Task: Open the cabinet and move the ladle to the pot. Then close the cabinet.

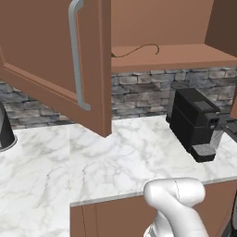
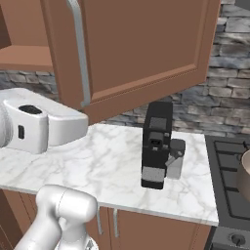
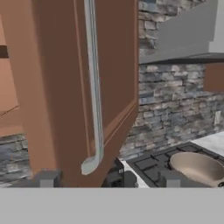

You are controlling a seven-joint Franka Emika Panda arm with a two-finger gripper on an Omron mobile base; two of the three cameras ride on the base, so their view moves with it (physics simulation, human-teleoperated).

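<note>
The cabinet's left door [image 1: 51, 60] stands swung out over the counter, and its right door [image 2: 146, 49] stands open too. On the bare lower shelf [image 1: 185, 58] is a line [image 1: 139, 50], thin, dark and curved. My gripper [image 3: 109, 180] is open, its fingertips [image 3: 47, 179] wide apart just in front of the lower end of the right door's silver bar handle [image 3: 94, 87], with nothing between them. The tan pot [image 3: 199, 168] sits on the stove to the right; its rim [image 2: 245, 171] shows at the frame edge.
A black coffee machine [image 1: 194, 122] stands on the marble counter [image 1: 92, 162] under the shelf, left of the stove [image 2: 229, 180]. A grey range hood [image 3: 188, 35] hangs above the stove. A dark rounded object [image 1: 4, 132] sits at the counter's far left.
</note>
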